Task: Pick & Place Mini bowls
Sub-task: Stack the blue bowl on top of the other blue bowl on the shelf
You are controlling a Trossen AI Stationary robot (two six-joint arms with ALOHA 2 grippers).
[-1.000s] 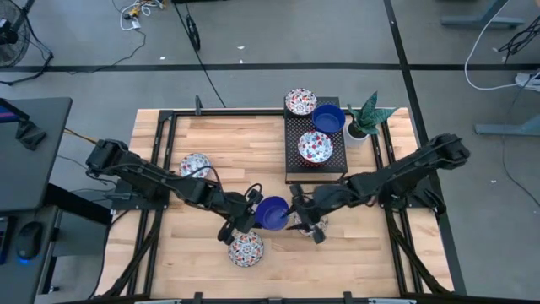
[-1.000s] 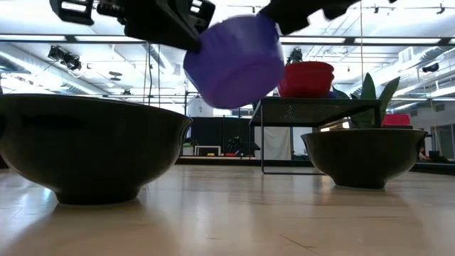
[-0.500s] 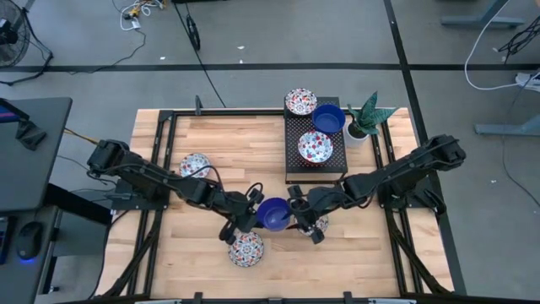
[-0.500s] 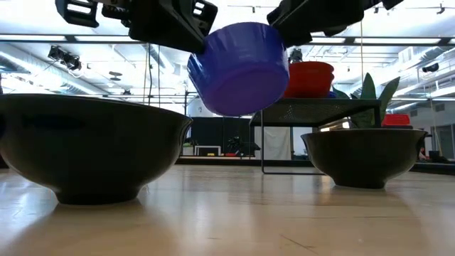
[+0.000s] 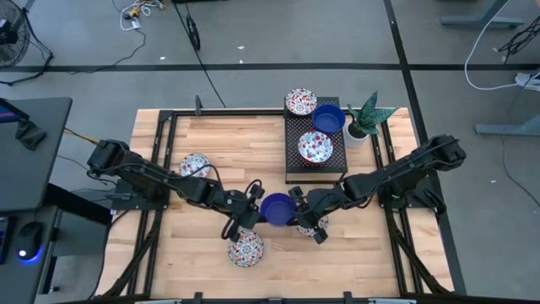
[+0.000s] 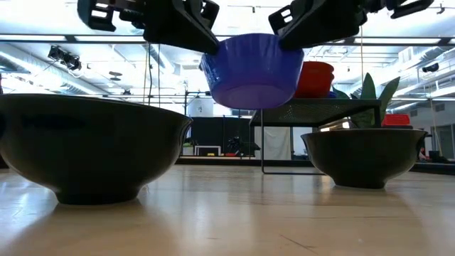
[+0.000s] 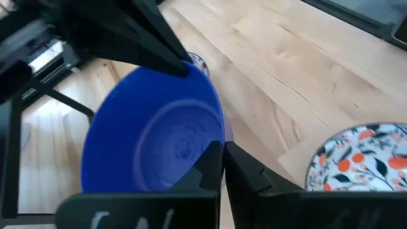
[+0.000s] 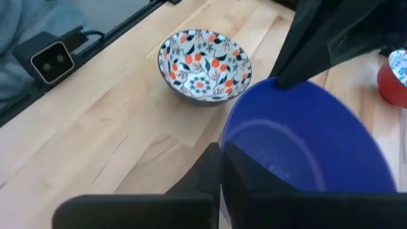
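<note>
High view first: the wooden counter (image 5: 245, 152) carries a black perforated stand (image 5: 295, 152) at its far right side, with a small potted plant (image 5: 364, 118) just beside it. Both dark arms reach inward and meet near the middle of the counter's near half, the left gripper (image 5: 251, 209) coming from the left and the right gripper (image 5: 300, 208) from the right. Between them hangs a solid blue bowl (image 5: 276, 208), held clear of the wood, as the low view shows it (image 6: 252, 70) lifted and upright above the surface. Each gripper has its jaws pinching that bowl's rim from opposite sides: the left wrist view shows the left gripper (image 7: 221, 159) clamped on the near rim of the blue bowl (image 7: 152, 143), and the right wrist view shows the right gripper (image 8: 220, 166) closed on the rim likewise (image 8: 305, 143). On the stand sit three bowls: a patterned one (image 5: 300, 101) at the far end, a blue one (image 5: 329, 118) beside it, and another patterned one (image 5: 315, 148) nearer. Three more patterned bowls rest on the counter, one (image 5: 195, 165) toward the left, one (image 5: 245, 248) just in front of the left gripper and one partly hidden beneath the right gripper.
</note>
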